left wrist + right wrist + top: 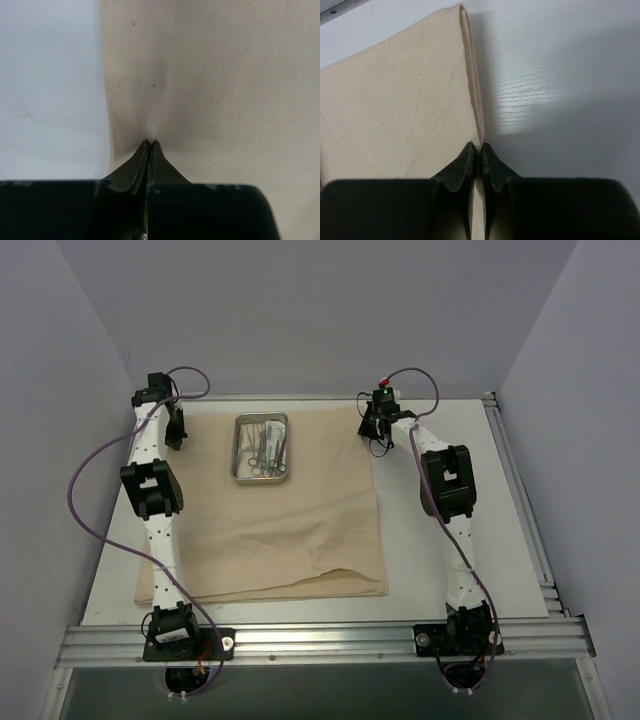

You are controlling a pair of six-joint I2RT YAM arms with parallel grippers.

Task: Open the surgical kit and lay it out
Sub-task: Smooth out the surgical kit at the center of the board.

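Observation:
The beige cloth wrap [280, 530] lies spread flat on the white table. A small steel tray [262, 448] stands on its far middle, holding thin metal instruments; I cannot tell them apart. My left gripper [176, 430] is at the cloth's far left edge, shut on a pinch of cloth [165, 90] in the left wrist view, its tips [150, 143] together. My right gripper [373, 428] is at the cloth's far right edge, shut on the folded cloth edge [475, 100] in the right wrist view, its tips [479, 148] close. Packets and gauze pads are not visible.
The white table [450, 570] shows bare to the right of the cloth and in a strip on the left. An aluminium rail [320, 640] runs along the near edge and another down the right side. Grey walls close in on three sides.

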